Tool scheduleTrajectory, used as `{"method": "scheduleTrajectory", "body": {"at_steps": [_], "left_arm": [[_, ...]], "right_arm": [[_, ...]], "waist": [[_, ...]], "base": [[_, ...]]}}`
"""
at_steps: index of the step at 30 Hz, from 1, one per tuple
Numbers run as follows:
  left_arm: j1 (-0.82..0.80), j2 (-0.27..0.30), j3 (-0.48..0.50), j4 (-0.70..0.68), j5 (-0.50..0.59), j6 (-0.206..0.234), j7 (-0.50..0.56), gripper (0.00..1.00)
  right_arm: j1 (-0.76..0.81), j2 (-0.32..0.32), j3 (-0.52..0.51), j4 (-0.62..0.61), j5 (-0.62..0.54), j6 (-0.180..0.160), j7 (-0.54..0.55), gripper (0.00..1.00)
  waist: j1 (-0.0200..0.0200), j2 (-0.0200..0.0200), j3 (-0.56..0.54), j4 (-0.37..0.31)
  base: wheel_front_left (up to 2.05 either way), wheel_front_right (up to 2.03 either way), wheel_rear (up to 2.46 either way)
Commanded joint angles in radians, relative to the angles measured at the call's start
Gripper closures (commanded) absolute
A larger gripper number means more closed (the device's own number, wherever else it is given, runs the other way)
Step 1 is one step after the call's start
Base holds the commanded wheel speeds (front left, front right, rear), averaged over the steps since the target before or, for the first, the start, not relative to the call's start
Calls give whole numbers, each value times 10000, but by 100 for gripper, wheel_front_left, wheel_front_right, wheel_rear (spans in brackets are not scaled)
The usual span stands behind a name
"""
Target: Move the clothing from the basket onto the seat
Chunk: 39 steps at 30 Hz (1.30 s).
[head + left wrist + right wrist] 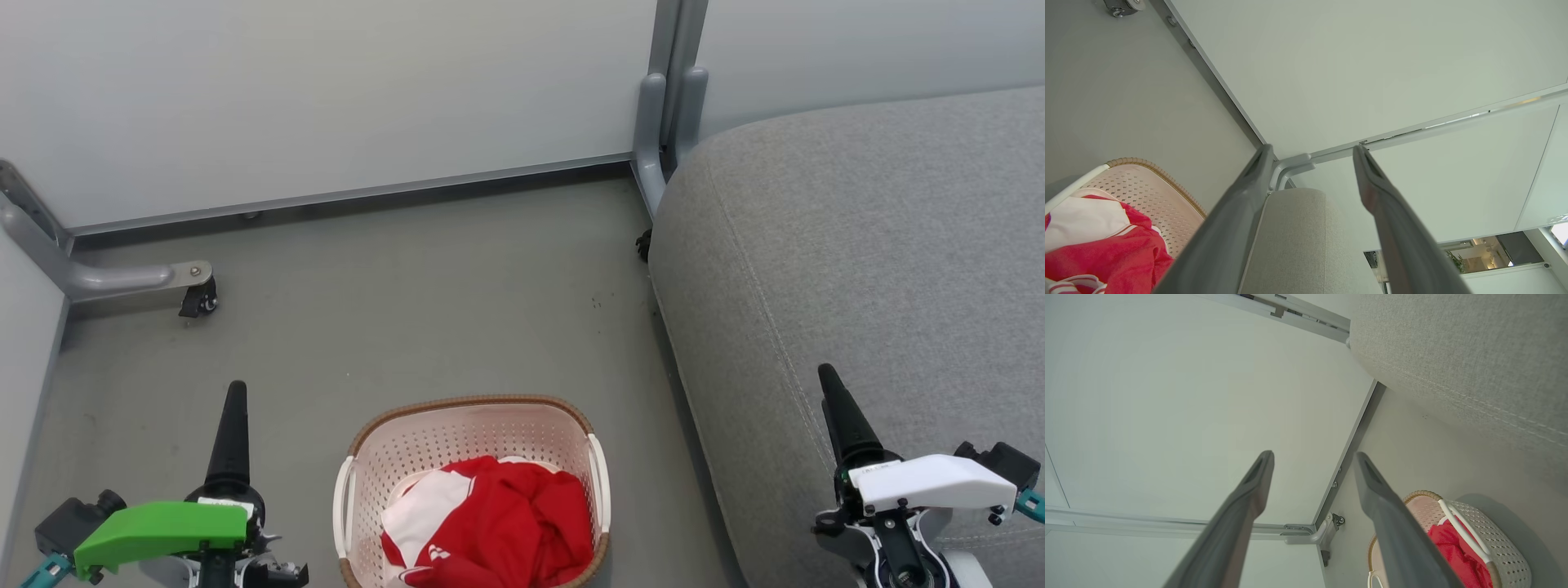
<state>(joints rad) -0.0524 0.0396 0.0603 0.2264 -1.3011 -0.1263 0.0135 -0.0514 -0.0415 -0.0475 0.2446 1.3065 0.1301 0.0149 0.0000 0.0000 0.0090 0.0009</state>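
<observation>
Left gripper [1313,149] and right gripper [1313,455] stand spread, empty. Clothing [498,523] lies bunched in the basket [473,402], on the floor [408,286] beside the seat [857,245]. Likely hazards: a shallow pinch slips off loose cloth; a garment snags and drags the light basket along.

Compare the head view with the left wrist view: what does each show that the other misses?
Head view, not left wrist: the right end effector against the seat, and both handles of the basket. Left wrist, not head: the gap between the left end effector's fingers, and a lit room with a plant. Both: red-and-white clothing in the basket, seat beside it.
</observation>
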Motion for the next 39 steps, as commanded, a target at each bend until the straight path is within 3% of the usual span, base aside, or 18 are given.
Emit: {"method": "scheduleTrajectory", "body": {"at_steps": [1,15,28,39], "left_arm": [[-67,44,-9,-278,417,-21,-114,0],[-28,62,-371,-677,2537,-29,-644,0],[-112,325,-1072,-652,5154,-37,-1080,0],[-164,106,-738,-1135,6527,269,-1406,0]], "right_arm": [[-99,-48,109,-259,-477,2,-125,0],[-76,-278,633,-443,-2417,3,-655,0],[-400,-738,990,-471,-4399,4,-1097,0],[-461,-791,1126,-1003,-6118,5,-1417,0]], "waist": [[0,0,4,2],[0,0,71,7],[0,0,285,26],[0,0,416,43]], "base": [[0,0,0],[0,0,0],[0,0,0],[0,0,0]]}}
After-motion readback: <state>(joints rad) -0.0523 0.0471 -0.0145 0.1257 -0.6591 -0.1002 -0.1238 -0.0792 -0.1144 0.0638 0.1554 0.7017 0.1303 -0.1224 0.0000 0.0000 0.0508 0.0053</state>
